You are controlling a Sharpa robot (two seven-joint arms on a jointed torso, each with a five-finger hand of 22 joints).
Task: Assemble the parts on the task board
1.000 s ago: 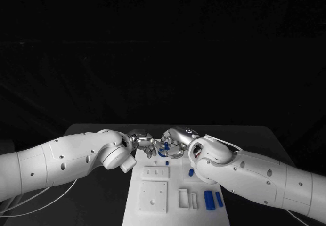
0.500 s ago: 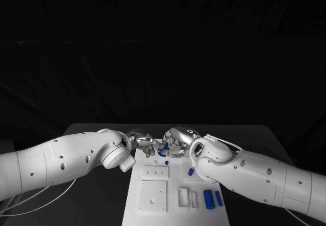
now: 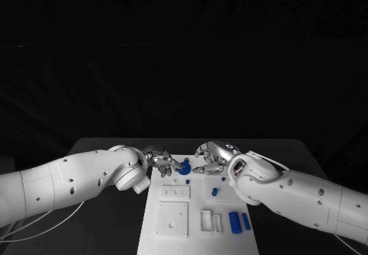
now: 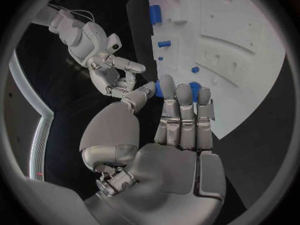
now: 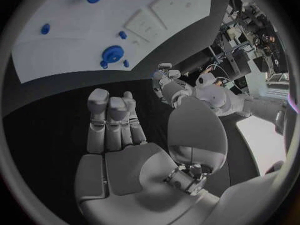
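No text, label, brand, number or sign can be read in any of the views. The white task board (image 3: 184, 212) carries only blank raised plates and holes, and the blue parts (image 3: 235, 222) standing on it have no marking. The white arms and the silver hands also show no letters that can be made out.

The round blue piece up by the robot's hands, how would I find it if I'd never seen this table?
Start at the long white plastic task board in the middle of the black table. Follow it to its far end, between the two silver robot hands. There sits the round blue disc-shaped part; it is wider and rounder than the small blue pegs and the long blue bars nearer the robot.
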